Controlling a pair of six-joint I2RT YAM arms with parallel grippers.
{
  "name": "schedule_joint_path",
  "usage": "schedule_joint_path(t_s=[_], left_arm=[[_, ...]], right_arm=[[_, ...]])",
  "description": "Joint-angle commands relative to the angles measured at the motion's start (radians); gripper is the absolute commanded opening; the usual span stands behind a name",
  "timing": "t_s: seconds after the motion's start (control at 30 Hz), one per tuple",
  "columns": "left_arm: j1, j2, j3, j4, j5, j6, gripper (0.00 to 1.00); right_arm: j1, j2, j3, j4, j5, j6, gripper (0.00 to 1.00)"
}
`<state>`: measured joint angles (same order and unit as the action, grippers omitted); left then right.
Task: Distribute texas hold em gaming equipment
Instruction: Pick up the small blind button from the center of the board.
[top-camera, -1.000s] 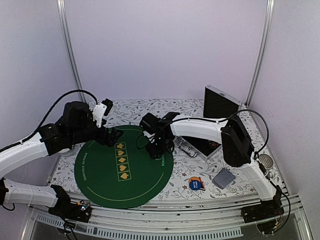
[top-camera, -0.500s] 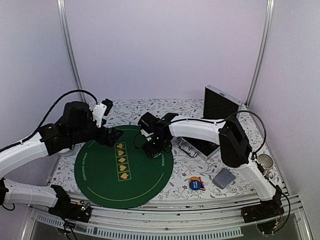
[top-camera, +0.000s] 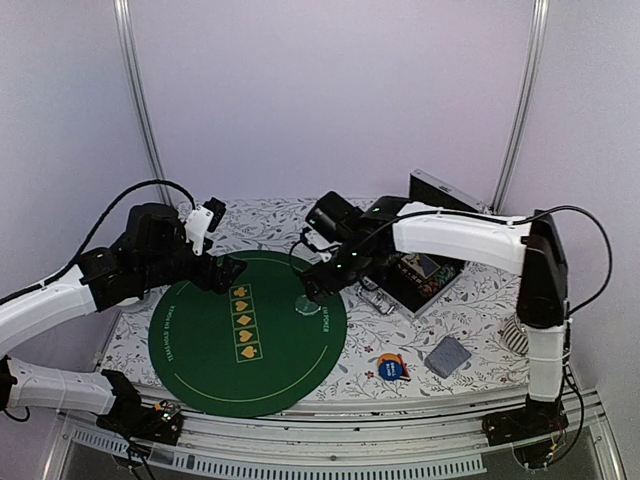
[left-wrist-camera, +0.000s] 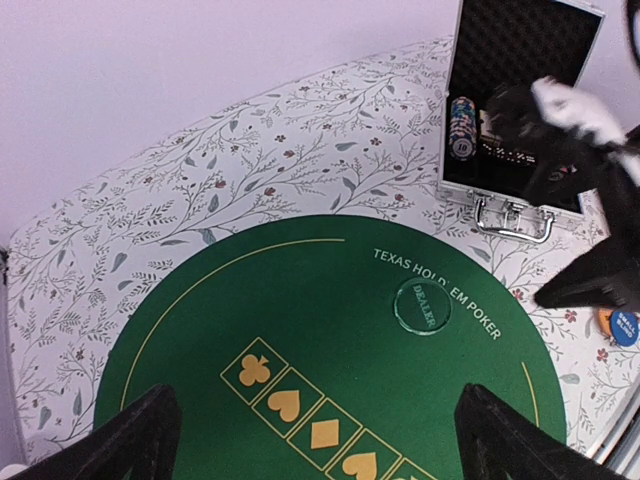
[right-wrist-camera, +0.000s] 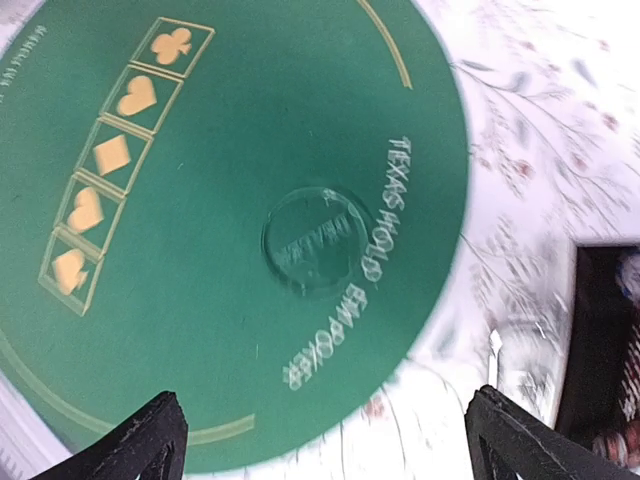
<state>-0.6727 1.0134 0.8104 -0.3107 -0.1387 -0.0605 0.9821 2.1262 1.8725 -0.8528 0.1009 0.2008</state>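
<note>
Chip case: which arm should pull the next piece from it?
Right, probably. The right gripper hangs open over the right edge of the green mat, beside the open chip case. The left gripper, also open, sits at the mat's far-left edge, the dealer disc and whole mat between it and the case.

You have soft, even, cool light from above on the green mat (top-camera: 200, 350), with only faint shadows lying on it. Your right wrist view is smeared: the mat's lettering and the clear disc (right-wrist-camera: 312, 243) beside it look doubled, and the flowered desk (right-wrist-camera: 560, 120) past the mat's rim washes toward white. In the left wrist view the mat is sharp, but the right arm (left-wrist-camera: 580, 110) beyond its far edge is blurred.
</note>
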Motion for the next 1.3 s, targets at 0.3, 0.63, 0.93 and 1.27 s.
schedule_joint_path(t_s=[0.3, 0.63, 0.93, 1.27], left_arm=[[0.01, -0.005, -0.02, 0.029, 0.012, 0.009, 0.98], [0.011, 0.013, -0.024, 0.028, 0.009, 0.008, 0.98], [0.011, 0.015, -0.024, 0.027, 0.008, 0.008, 0.98], [0.01, 0.007, -0.024, 0.027, 0.014, 0.008, 0.98]], right_arm=[[0.118, -0.384, -0.593, -0.187, -0.03, 0.435, 0.89], [0.165, -0.303, -0.649, -0.11, -0.086, 0.477, 0.7], [0.165, -0.26, -0.656, -0.1, -0.058, 0.464, 0.61], [0.165, -0.254, -0.633, -0.162, -0.009, 0.468, 0.61]])
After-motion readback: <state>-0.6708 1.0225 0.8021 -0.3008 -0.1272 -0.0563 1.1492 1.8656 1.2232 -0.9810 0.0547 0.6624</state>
